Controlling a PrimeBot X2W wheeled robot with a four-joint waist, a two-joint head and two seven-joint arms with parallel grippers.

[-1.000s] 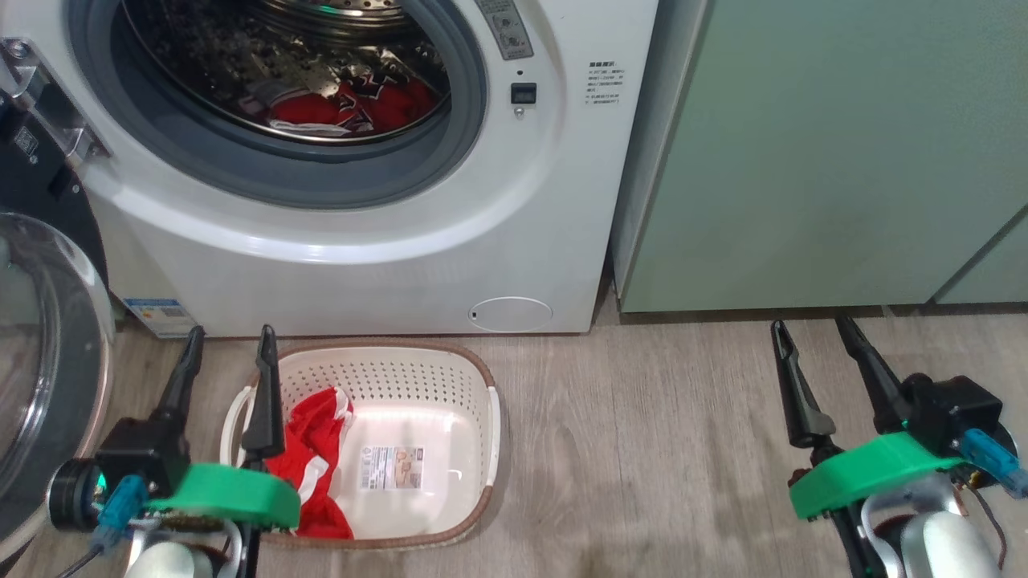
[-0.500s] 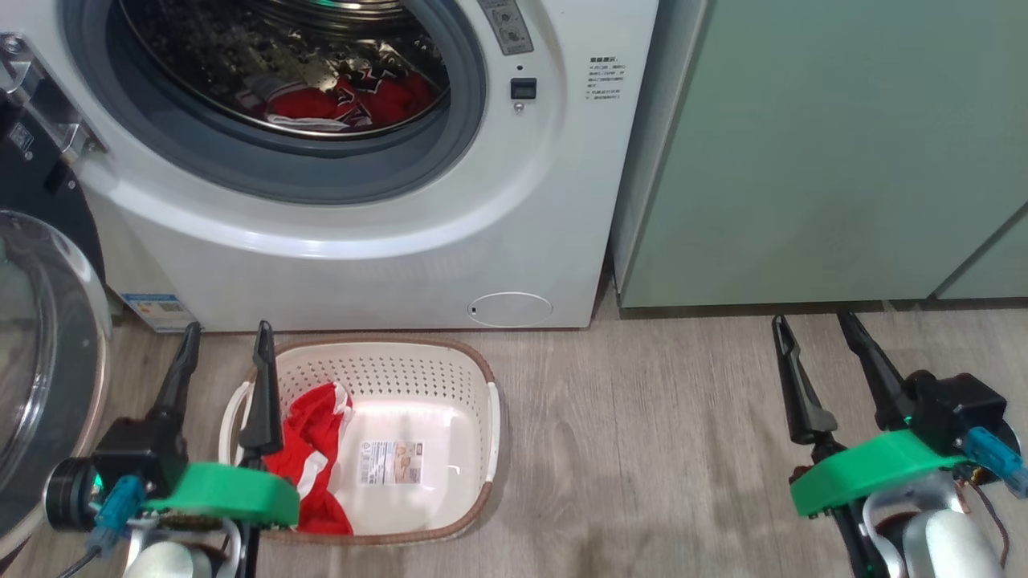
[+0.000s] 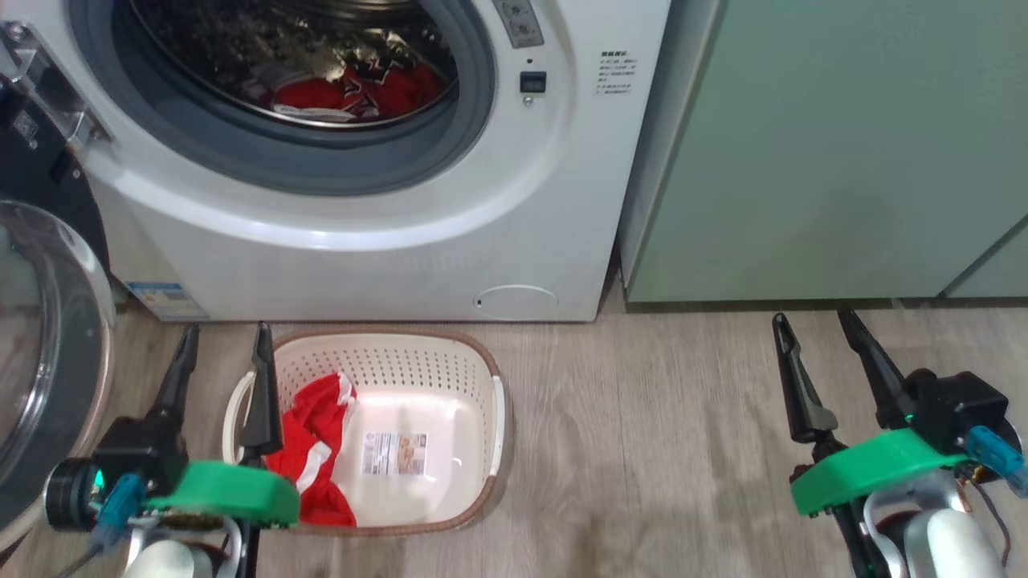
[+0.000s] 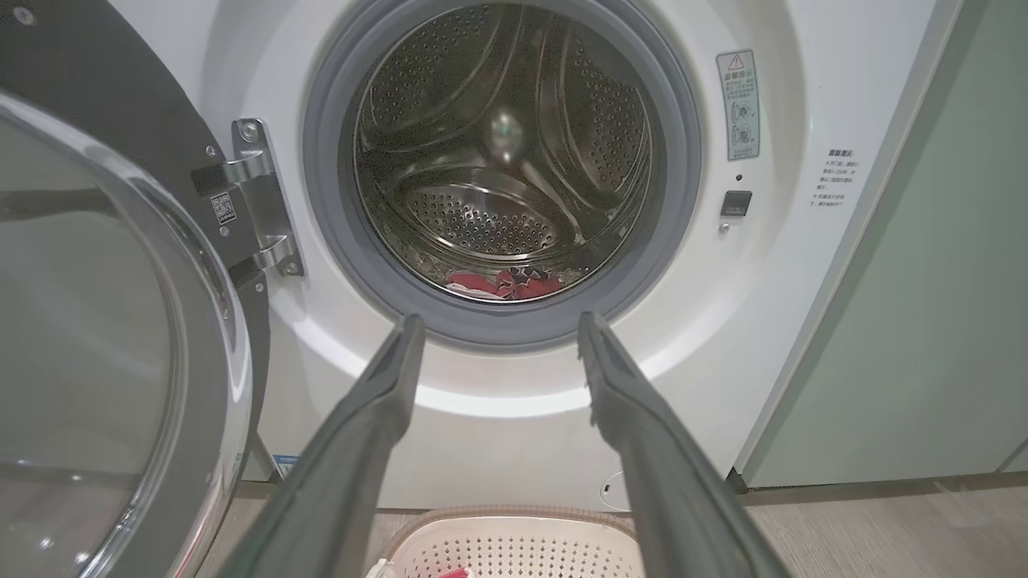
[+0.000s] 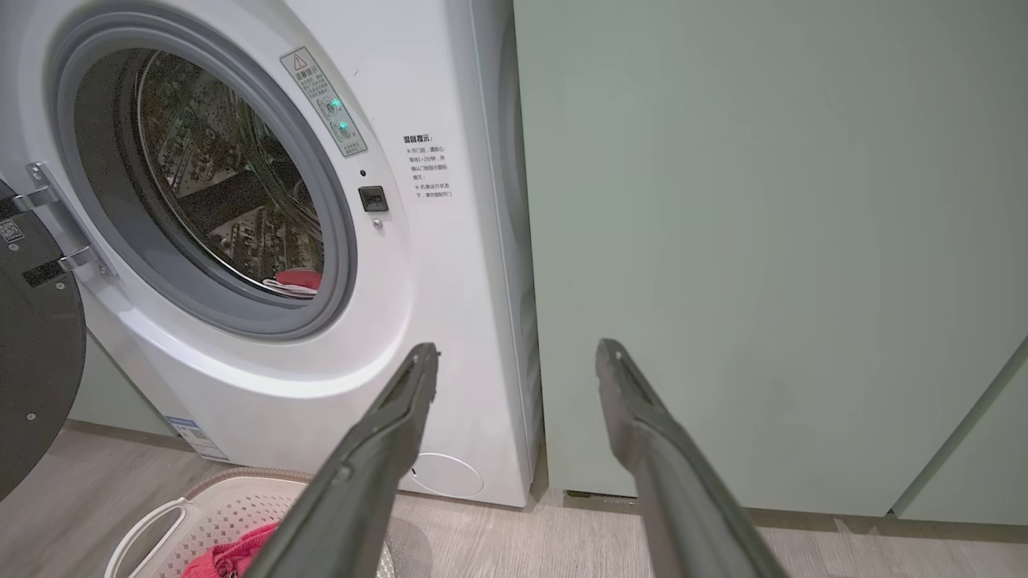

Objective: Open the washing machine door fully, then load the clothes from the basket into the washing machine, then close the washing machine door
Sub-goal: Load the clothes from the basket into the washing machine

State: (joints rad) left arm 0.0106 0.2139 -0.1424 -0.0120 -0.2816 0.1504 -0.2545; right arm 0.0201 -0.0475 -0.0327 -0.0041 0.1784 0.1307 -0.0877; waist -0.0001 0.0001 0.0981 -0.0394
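Note:
The white washing machine (image 3: 385,241) stands with its door (image 3: 40,345) swung wide open to the left. Red clothes (image 3: 353,92) lie at the bottom of the steel drum (image 4: 498,160). On the floor in front sits the cream basket (image 3: 458,377) with one red and white garment (image 3: 313,449) in its left half. My left gripper (image 3: 225,337) is open, above the basket's left handle, holding nothing. My right gripper (image 3: 815,325) is open too, far to the right over bare floor. In the left wrist view my left gripper (image 4: 494,329) points at the drum opening.
Pale green cabinets (image 3: 843,144) stand right of the washer, flush with its side. Wood-look floor (image 3: 642,449) stretches between the basket and my right arm. The open door's glass bowl (image 4: 80,345) bulges close beside my left arm.
The head view has shifted slightly, so the washer and basket sit a little right and higher in the picture. Both grippers stay open and in place.

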